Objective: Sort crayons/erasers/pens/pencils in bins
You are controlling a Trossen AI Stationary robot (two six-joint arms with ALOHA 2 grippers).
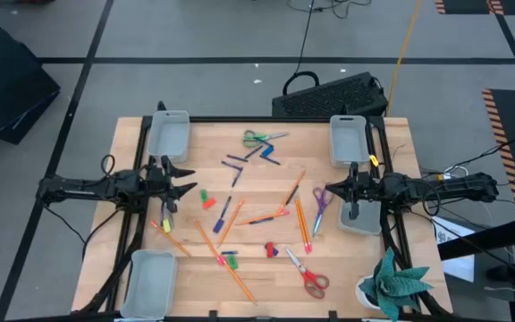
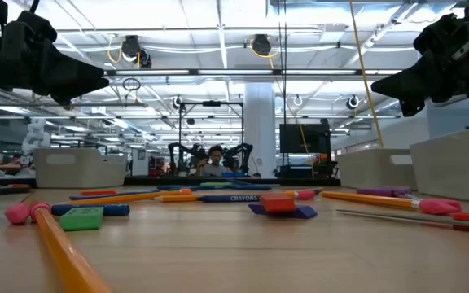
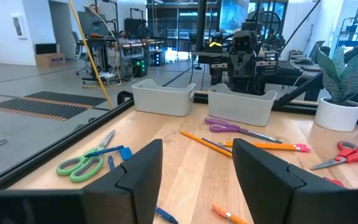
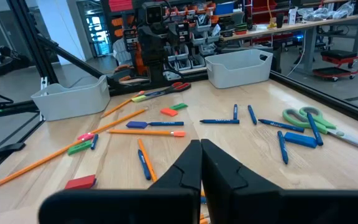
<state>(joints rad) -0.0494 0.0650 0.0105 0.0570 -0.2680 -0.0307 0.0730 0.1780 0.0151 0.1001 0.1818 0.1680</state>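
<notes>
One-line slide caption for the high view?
Left claw open, right claw shut, flanking scattered orange pencils on wooden table with grey-white plastic bins.

The left pincer hovers with fingers spread at the table's left edge; the right pincer, fingers together, faces it.

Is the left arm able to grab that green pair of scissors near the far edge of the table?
Probably yes. The left gripper hangs open above the table's left side, and only a few pens lie between it and the green scissors.
</notes>
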